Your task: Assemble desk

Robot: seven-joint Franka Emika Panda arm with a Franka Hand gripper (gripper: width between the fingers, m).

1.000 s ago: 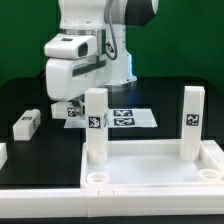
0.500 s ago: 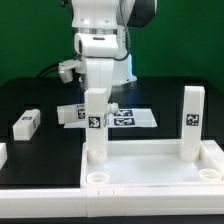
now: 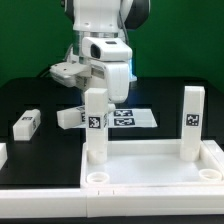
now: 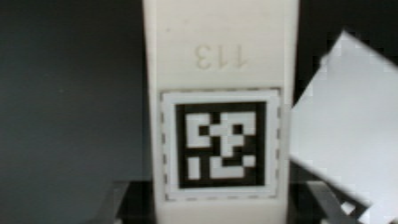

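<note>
Has swung toward the exterior view's right since a second ago, load in tow. Grips with clenched claw (image 4: 228, 198) a tagged leg (image 3: 68, 117) — held level, just behind the upright leg (image 3: 95, 125) standing in the desk panel (image 3: 150, 186), near the marker board (image 3: 128, 118). Fills the claw's gap in the wrist view — tag facing the camera.
</note>
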